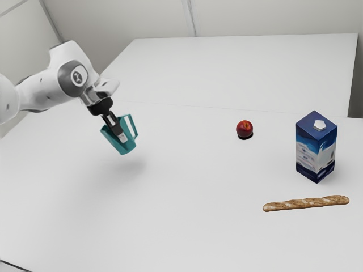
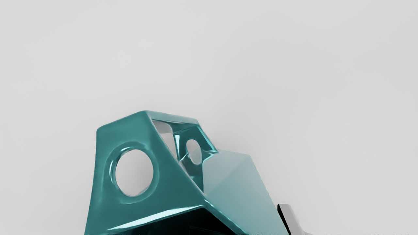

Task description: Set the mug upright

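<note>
Two fingers of my claw [image 1: 121, 136] pinch the mug [image 1: 124, 147], which hangs tilted above the desk [image 1: 187, 226], toward its edge at the exterior view's left. It's glossy teal and sharply faceted, with an angular handle [image 1: 134, 127], round openings and one paler face. Well apart from it, a red apple [image 1: 244, 128] sits on the desk; toward the exterior view's right stand a blue-and-white carton [image 1: 315, 148] and, beside it, a lying baguette [image 1: 306, 203].
</note>
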`<state>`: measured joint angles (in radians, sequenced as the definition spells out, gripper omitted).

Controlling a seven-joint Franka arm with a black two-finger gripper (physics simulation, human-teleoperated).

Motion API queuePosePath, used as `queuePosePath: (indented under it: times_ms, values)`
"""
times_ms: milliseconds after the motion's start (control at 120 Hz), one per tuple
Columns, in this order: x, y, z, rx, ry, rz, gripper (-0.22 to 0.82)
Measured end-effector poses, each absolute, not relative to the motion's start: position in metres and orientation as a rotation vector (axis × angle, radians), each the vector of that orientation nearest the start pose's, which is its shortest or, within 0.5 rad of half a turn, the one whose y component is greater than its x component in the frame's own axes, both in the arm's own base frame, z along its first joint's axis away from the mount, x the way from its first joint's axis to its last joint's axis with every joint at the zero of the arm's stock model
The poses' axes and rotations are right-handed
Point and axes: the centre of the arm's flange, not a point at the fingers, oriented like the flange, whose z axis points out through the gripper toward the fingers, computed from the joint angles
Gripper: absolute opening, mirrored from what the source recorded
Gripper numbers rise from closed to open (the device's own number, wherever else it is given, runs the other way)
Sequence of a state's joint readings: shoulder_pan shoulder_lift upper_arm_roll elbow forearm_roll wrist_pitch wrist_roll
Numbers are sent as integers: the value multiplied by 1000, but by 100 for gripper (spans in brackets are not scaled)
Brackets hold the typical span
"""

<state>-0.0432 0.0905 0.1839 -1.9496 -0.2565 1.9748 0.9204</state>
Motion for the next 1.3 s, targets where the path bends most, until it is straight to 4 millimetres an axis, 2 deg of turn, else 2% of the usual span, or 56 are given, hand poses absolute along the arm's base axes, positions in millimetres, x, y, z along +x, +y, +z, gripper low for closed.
queuePosePath:
  times_ms: [167, 325, 500, 642, 833, 950, 1175, 1300]
  values:
    - [560, 27, 416, -2955, 1143, -48, -18]
    - [554, 9, 404, -2846, 1123, -51, -18]
    - [540, -13, 390, -2817, 1086, -43, -18]
    - [528, -32, 370, -2813, 1072, -13, -18]
    - [522, -55, 349, -2808, 1059, -23, -18]
    - [522, -53, 341, -2814, 1020, -46, -18]
    - [522, -18, 332, -2843, 880, -85, -18]
    - [521, -17, 330, -2850, 850, -103, -18]
